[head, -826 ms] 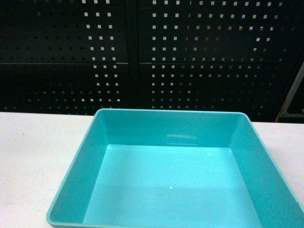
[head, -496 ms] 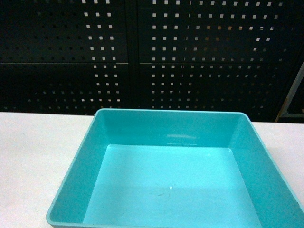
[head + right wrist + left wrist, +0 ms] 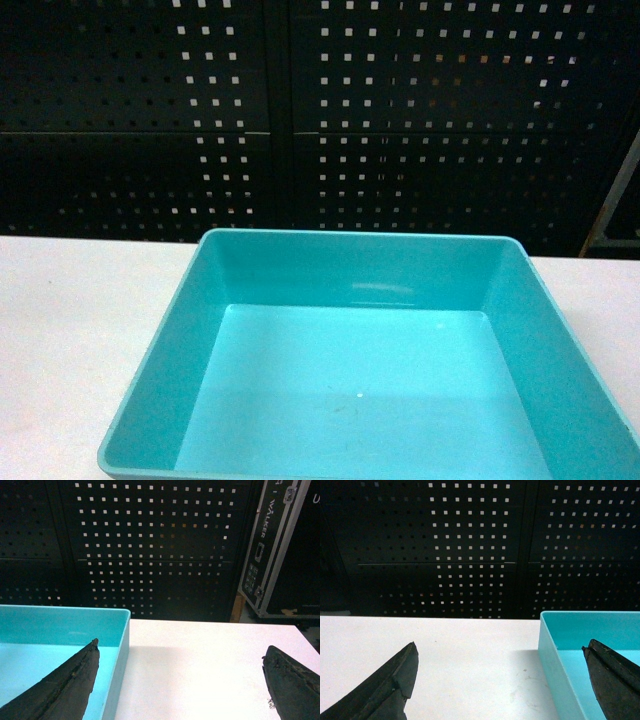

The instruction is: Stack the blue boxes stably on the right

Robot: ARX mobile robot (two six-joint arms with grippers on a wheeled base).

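sitting on the white table right in front of us, the tub fills most of the lower head view, a wide shallow turquoise box with glossy sloped walls and a flat bottom, open side up. its near edge runs out of the bottom of that view, and its right wall runs out at the right edge. we see a few faint scuff marks on its floor and a small bright glint on the far wall. only one tub shows in any view. from our left wrist view the tub's left corner sits at the right, and our left gripper stands wide apart, both dark fingers pointing level, short of the tub; whether either touches anything we cannot tell. from our right wrist view the tub's right corner sits at the left, and our right gripper is likewise spread wide, both fingers pointing level, short of the tub. neither holds anything. behind the table stands a dark perforated panel across all views, and at the right of the right wrist view a black flight case with metal edging leans beside it.
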